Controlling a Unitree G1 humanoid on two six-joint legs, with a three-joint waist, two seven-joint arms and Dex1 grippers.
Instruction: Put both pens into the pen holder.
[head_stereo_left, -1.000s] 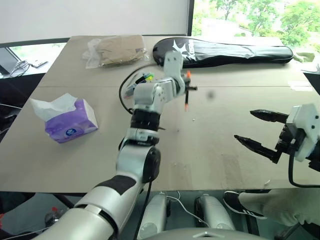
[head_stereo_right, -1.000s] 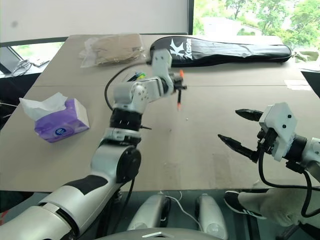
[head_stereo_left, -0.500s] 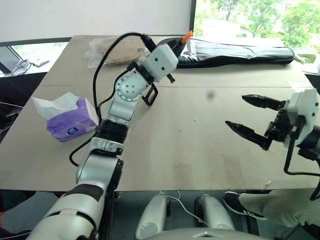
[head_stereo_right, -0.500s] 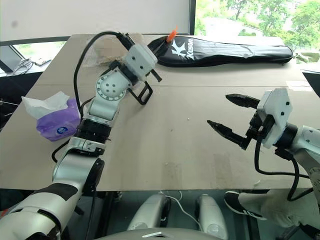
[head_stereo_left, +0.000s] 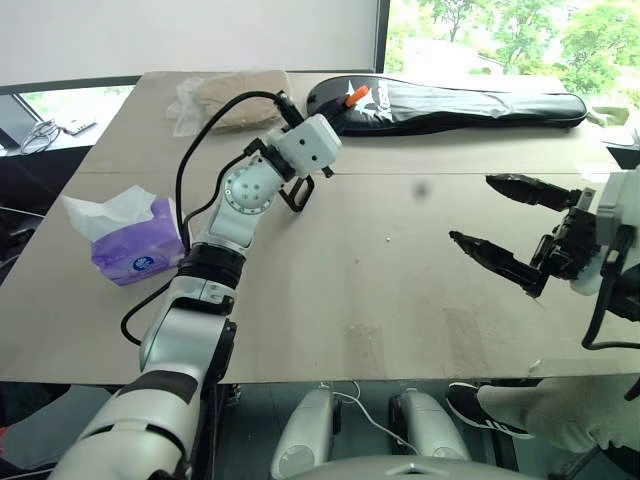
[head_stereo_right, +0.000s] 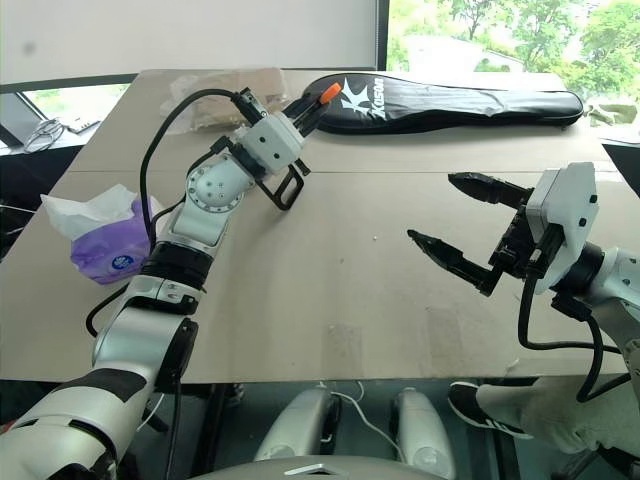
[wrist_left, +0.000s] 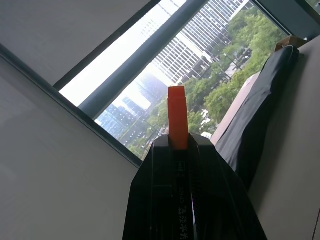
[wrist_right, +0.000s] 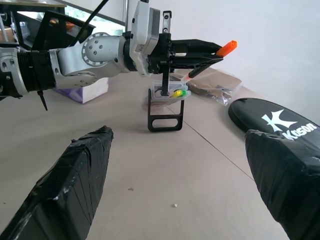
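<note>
In the left eye view the orange pen (head_stereo_left: 350, 98) is seen clamped in the left gripper (head_stereo_left: 335, 108) above the worktop (head_stereo_left: 400, 290), while in the right wrist view the right gripper (wrist_right: 180, 185) is spread empty facing the pen holder (wrist_right: 167, 102).

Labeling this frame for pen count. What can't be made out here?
- Second pen: not identifiable. In the right wrist view the pen holder is too small to tell what stands in it beyond a yellow-green item.
- Pen holder in the head views: mostly hidden behind the left gripper.
- Orange pen: the barrel is covered by the closed fingers.
- Right gripper, open: nothing hidden.
</note>
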